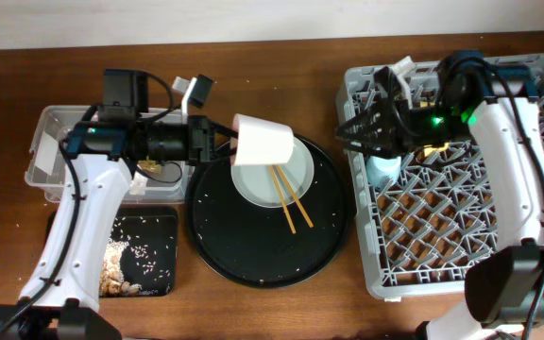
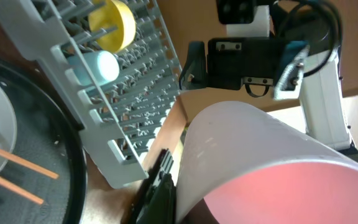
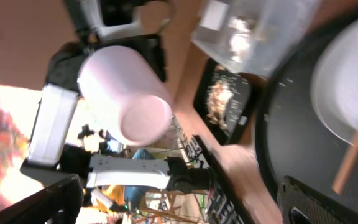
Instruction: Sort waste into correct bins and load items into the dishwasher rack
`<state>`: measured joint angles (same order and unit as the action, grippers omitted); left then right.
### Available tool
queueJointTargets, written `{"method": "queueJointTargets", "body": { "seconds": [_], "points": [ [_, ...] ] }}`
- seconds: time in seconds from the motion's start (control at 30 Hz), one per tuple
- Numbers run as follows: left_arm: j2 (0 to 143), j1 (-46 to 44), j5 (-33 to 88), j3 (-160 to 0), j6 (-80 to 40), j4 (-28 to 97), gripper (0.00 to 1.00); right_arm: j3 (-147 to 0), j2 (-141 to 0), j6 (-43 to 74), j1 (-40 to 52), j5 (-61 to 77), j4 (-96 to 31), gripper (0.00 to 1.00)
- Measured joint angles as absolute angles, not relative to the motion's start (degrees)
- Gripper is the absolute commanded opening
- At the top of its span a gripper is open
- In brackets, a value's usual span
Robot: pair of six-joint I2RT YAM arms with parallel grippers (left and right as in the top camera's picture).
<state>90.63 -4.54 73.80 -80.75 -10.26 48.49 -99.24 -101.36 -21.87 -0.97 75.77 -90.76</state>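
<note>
My left gripper [image 1: 221, 144] is shut on the pink cup [image 1: 264, 142] and holds it on its side above the round white plate [image 1: 270, 178]. The cup fills the lower right of the left wrist view [image 2: 260, 155] and also shows in the right wrist view [image 3: 126, 93]. Two wooden chopsticks [image 1: 291, 200] lie across the plate. My right gripper [image 1: 352, 132] is open and empty at the left edge of the grey dishwasher rack [image 1: 461, 236]. The light blue cup [image 1: 382, 170] [image 2: 95, 67] and the yellow bowl [image 2: 114, 25] sit in the rack.
The plate sits in a large round black tray [image 1: 253, 246]. The clear tub [image 1: 50, 142] stands at the far left. The small black tray [image 1: 149, 253] in front of it holds brownish scraps [image 1: 113, 269].
</note>
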Motion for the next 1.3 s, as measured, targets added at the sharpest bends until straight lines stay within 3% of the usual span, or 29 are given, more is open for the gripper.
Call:
{"method": "queueJointTargets", "body": {
  "seconds": [0.1,0.23,0.3,0.43,0.6,0.7,0.9,1.03,1.2,1.3],
  "points": [
    [90.63,-9.41,74.17,-80.75,-10.24,47.37,0.0,-99.22,-101.36,-29.89,5.85,78.39,-91.35,0.99],
    [90.63,-10.61,74.19,-80.75,-10.24,47.35,0.0,-99.22,-101.36,-31.75,11.0,78.78,-91.31,0.97],
    [90.63,-10.66,74.19,-80.75,-10.24,47.33,0.0,-99.22,-101.36,-31.73,12.47,78.85,-90.41,0.68],
    [90.48,-10.46,75.7,-80.75,-10.26,46.72,0.01,-99.22,-101.43,-31.99,12.6,79.85,-87.72,0.65],
    [90.41,-10.5,70.39,-81.12,-10.07,51.7,0.3,-99.2,-101.45,-31.99,12.62,80.31,-83.7,0.64],
    [90.19,-10.66,64.97,-81.12,-10.02,52.62,0.36,-99.2,-101.45,-31.94,11.03,80.14,-83.53,0.64],
    [90.21,-10.66,47.88,-81.12,-10.04,52.97,0.36,-99.22,-101.45,-30.15,8.51,73.6,-85.43,0.58],
    [90.21,-10.66,43.35,-81.12,-10.04,53.41,0.36,-99.22,-101.45,-29.56,3.81,68.77,-88.31,0.7],
    [90.21,-10.9,33.43,-81.1,-10.02,63.81,0.36,-99.22,-101.43,-29.02,1.89,56.45,-90.7,0.92],
    [90.11,-19.81,27.68,-74.0,-10.11,68.4,0.42,-99.22,-101.43,-28.88,1.89,52.16,-91.81,1.0]
  ]
}}
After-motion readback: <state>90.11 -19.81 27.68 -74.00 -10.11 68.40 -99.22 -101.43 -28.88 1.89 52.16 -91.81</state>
